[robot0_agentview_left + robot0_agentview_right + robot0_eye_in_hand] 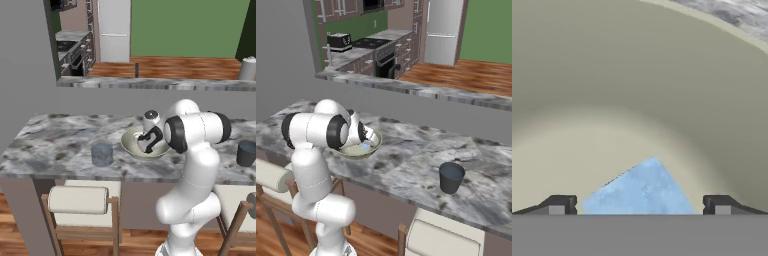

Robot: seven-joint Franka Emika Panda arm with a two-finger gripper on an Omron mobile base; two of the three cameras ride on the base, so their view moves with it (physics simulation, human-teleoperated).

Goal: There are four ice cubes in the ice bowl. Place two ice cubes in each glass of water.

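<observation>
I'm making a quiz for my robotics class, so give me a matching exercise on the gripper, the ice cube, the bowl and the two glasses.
Things:
1. gripper
2. ice cube
3. ice bowl
4. two glasses

States:
A. pale beige, wide and shallow
B. light blue, between the finger tips
C. on the counter, either side of the bowl
D. open, down inside the bowl

Pairs: 1-D, 2-B, 3-A, 4-C
</observation>
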